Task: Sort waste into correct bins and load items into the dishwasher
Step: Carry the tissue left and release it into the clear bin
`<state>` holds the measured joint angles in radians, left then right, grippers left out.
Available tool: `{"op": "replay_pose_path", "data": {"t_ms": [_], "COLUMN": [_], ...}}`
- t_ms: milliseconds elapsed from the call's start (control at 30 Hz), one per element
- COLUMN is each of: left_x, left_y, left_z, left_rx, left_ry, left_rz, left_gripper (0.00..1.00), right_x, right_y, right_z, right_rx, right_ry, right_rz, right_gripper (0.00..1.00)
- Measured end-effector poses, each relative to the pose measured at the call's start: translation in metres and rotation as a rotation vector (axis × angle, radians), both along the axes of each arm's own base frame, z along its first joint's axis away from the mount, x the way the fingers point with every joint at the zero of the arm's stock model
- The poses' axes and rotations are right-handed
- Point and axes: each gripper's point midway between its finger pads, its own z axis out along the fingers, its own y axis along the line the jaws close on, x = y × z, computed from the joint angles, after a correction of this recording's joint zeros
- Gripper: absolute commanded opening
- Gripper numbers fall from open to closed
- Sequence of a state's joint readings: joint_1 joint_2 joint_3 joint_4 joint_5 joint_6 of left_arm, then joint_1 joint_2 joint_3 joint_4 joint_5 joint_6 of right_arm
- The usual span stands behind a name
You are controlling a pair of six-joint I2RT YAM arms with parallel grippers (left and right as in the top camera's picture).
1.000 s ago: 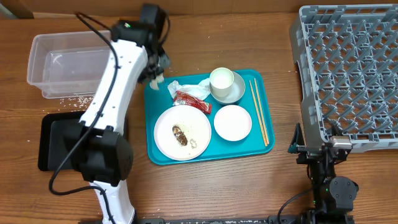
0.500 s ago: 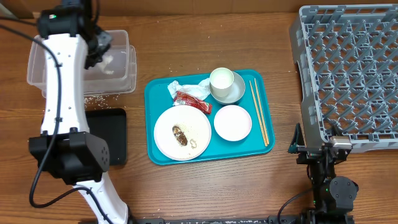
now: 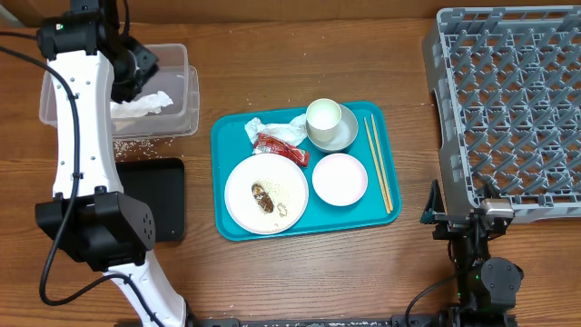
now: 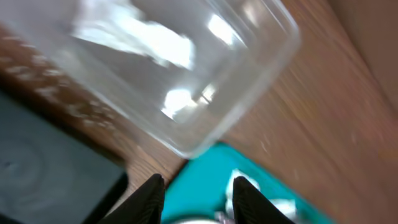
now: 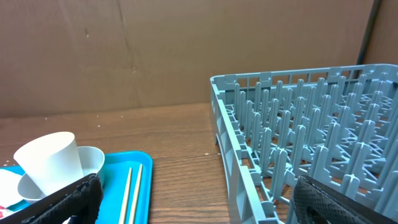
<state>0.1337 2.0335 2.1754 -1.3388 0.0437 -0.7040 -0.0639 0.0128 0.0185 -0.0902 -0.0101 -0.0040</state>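
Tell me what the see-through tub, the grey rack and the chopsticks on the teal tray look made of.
Tub: clear plastic, glossy; see-through walls with bright glints on them.
Rack: grey moulded plastic, matte-looking; uniform pegs and square grid in one colour.
Chopsticks: probably wood or bamboo; pale tan and dull, though too thin to be sure.

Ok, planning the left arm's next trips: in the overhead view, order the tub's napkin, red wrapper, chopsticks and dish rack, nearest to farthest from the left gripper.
1. The napkin, in the clear tub under the left gripper.
2. The red wrapper, on the teal tray's left part.
3. The chopsticks, at the tray's right edge.
4. The dish rack, far right.
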Motion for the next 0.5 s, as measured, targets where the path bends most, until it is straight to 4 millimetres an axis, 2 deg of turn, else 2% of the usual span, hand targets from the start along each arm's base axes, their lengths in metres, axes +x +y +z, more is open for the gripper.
{"op": "replay_pose_path", "data": {"t_ms": [167, 200, 233, 267, 367, 433, 500], "left_x": [0.011, 0.013, 0.014, 0.017, 0.02, 0.021, 0.02], "left_y": [-0.063, -0.093, -0.106, -0.127, -0.167, -0.193, -0.21], "left_z": [0.006, 0.007, 0.008, 0.01, 0.012, 0.006, -0.009], "left_rx": [-0.064, -0.054, -0.046, -0.025, 0.009, 0.019, 0.028], "left_ry": [-0.06, -0.08, -0.09, -0.115, -0.152, -0.159, -0.136], "left_rz": [-0.301, -0.398, -0.437, -0.494, -0.593, -0.652, -0.701], "left_gripper": [0.47, 0.49, 0.52, 0.53, 0.56, 0.58, 0.61], "right_x": [0.0, 0.0, 0.0, 0.0, 0.0, 0.0, 0.0], "right_y": [0.0, 0.0, 0.0, 0.0, 0.0, 0.0, 0.0], "right_z": [0.0, 0.0, 0.0, 0.0, 0.0, 0.0, 0.0], "right_rx": [0.0, 0.0, 0.0, 0.0, 0.0, 0.0, 0.0], "right_ry": [0.0, 0.0, -0.001, -0.001, 0.0, 0.0, 0.0], "right_rz": [0.0, 0.0, 0.0, 0.0, 0.0, 0.0, 0.0], "right_gripper": [1.0, 1.0, 1.0, 1.0, 1.0, 1.0, 1.0]}}
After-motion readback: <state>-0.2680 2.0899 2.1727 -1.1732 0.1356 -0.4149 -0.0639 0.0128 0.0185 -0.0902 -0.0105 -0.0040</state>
